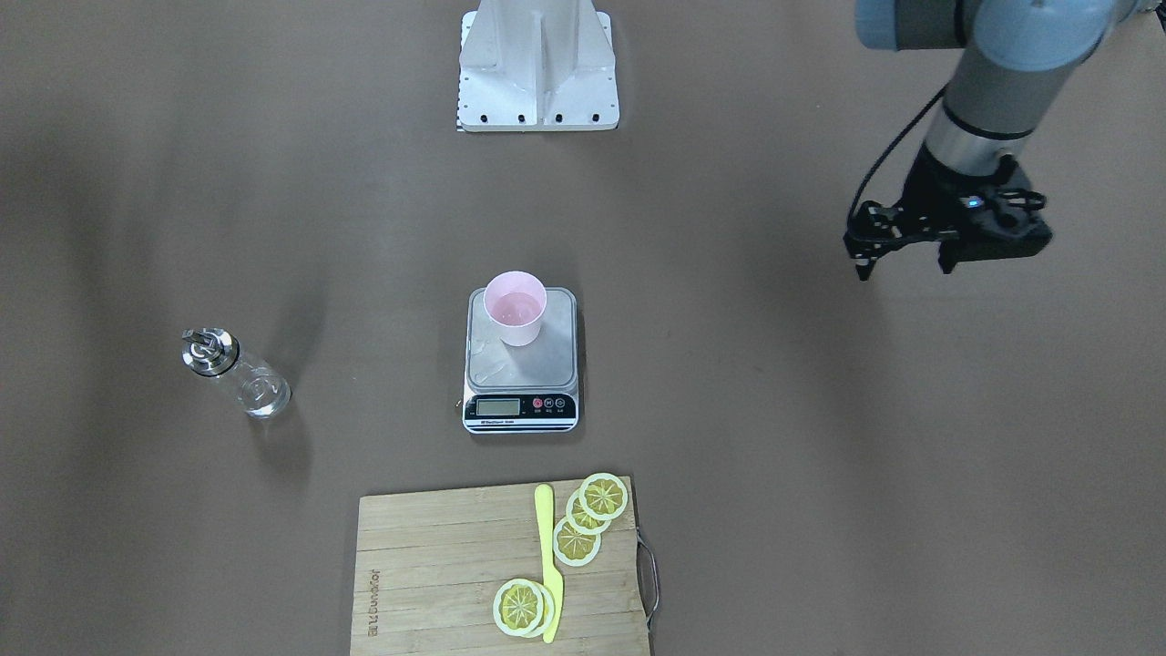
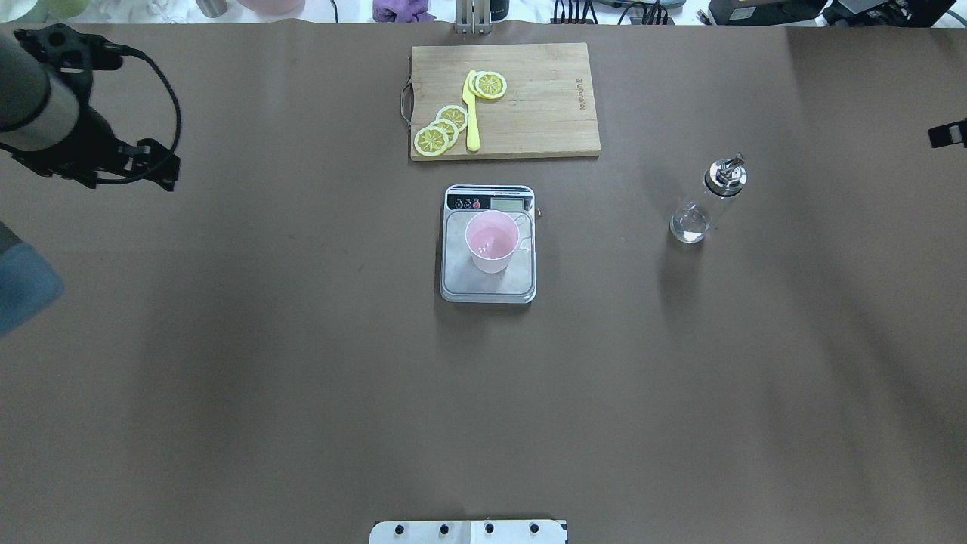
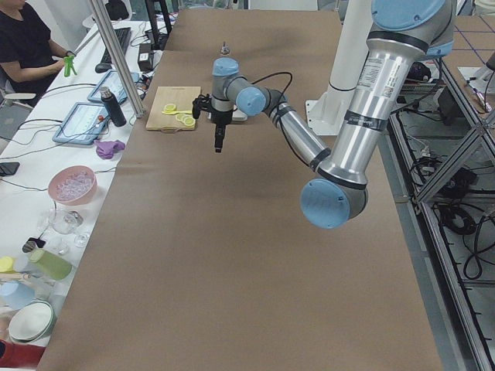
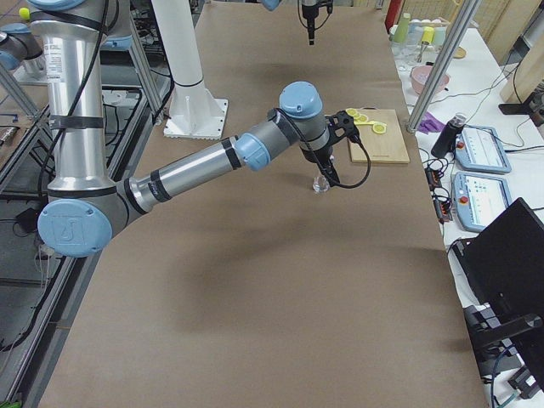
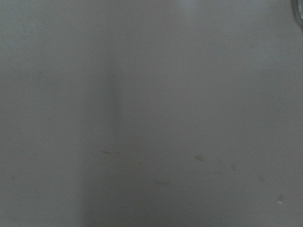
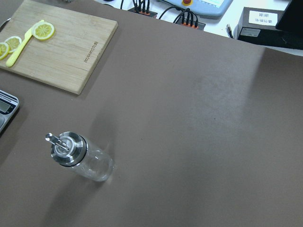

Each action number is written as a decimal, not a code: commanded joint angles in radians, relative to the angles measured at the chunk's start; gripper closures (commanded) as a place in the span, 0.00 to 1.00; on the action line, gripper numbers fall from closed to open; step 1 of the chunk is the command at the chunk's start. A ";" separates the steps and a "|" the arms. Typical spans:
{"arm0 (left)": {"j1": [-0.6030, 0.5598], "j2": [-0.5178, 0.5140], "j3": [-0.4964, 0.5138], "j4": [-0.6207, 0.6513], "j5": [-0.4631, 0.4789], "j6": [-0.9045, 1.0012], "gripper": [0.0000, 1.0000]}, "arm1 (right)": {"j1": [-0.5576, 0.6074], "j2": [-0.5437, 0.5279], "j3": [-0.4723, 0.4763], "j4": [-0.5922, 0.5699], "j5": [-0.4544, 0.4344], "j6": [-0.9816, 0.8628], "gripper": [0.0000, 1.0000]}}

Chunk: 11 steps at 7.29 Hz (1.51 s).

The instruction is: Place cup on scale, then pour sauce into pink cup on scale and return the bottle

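So, the pink cup (image 2: 492, 242) sits on the kitchen scale (image 2: 488, 289), and the glass bottle (image 2: 701, 205) stands upright well off at its 3 o'clock in the overhead view. The right gripper (image 2: 950, 134) barely pokes in at the edge with the bottle at its 8 o'clock. It's clearly the nearer arm, but I can't tell how its jaws stand. The left gripper (image 1: 904, 260) hangs spread and empty, far across.

Bottle (image 2: 706, 200) stands alone, well apart from scale (image 2: 488, 291), bare table (image 2: 227, 340) all round. Cup (image 2: 492, 242) on scale open from above; cutting board (image 2: 529, 98) close on the display side.
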 commanded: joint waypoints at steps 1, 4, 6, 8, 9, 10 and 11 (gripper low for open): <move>-0.237 0.052 0.071 -0.009 -0.050 0.380 0.02 | -0.161 -0.033 -0.001 0.242 -0.147 0.265 0.01; -0.393 0.120 0.184 -0.067 -0.194 0.575 0.02 | -0.353 -0.058 -0.010 0.337 -0.358 0.275 0.01; -0.393 0.192 0.245 -0.257 -0.196 0.573 0.02 | -0.460 -0.058 -0.041 0.438 -0.499 0.377 0.01; -0.392 0.206 0.255 -0.293 -0.196 0.575 0.02 | -0.615 -0.076 -0.181 0.671 -0.722 0.450 0.01; -0.390 0.206 0.270 -0.293 -0.195 0.575 0.02 | -0.620 -0.076 -0.208 0.712 -0.732 0.444 0.01; -0.390 0.206 0.278 -0.292 -0.193 0.575 0.02 | -0.631 -0.075 -0.213 0.723 -0.779 0.439 0.01; -0.390 0.207 0.278 -0.281 -0.191 0.575 0.02 | -0.660 -0.063 -0.215 0.724 -0.846 0.435 0.01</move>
